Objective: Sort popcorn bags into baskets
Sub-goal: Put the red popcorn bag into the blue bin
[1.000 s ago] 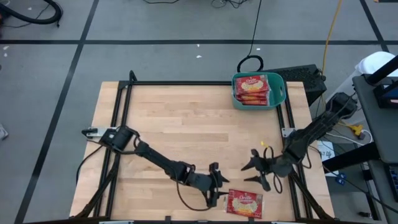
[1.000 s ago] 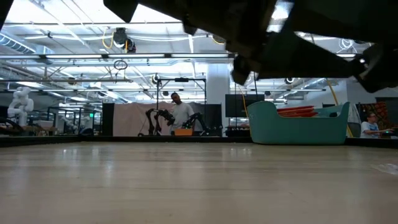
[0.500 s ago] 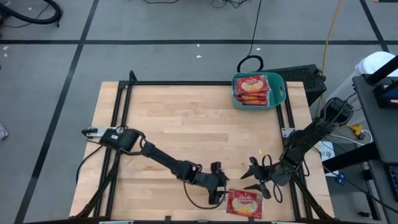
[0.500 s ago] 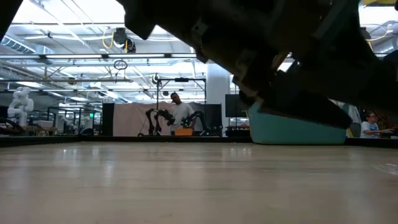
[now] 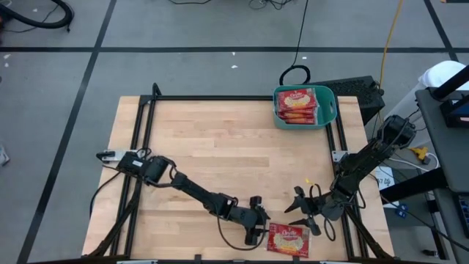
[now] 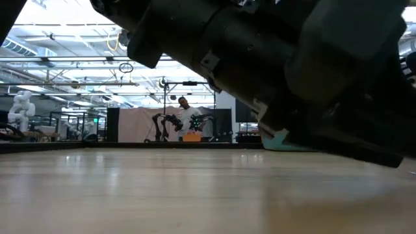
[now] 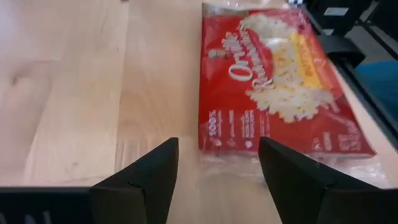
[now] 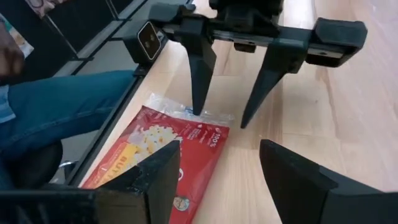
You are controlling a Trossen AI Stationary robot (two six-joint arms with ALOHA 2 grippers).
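Observation:
One red popcorn bag (image 5: 288,240) lies flat, picture face up, near the table's front edge; it also shows as the bag (image 7: 280,81) and the bag (image 8: 155,149). My left gripper (image 5: 260,220) is open, low at the bag's left end, its fingers (image 8: 200,74) slanting to the right and straddling that end's corner. My right gripper (image 5: 297,209) hangs open above the table just beyond the bag, with nothing between its fingers. The teal basket (image 5: 331,108) at the far right holds more red bags (image 5: 297,104). My left gripper has one fingertip (image 8: 198,112) at the bag's clear sealed end (image 8: 186,115) and the other over bare wood beside it. Whether the fingertip touches the seal, I cannot tell. The bag lies flat on the table.
A black frame rail (image 5: 338,147) runs along the table's right side. A person's leg in jeans (image 8: 62,106) shows just off the near edge beside the bag. The left arm (image 6: 260,58) fills the upper right of the low view. Bare wood (image 5: 220,147) spreads across the middle.
My left gripper has sunk and edged toward the bag at the near edge, until its fingers stand at the bag's left end. My right gripper has shifted a little toward the near edge, then kept still. The bag has not moved.

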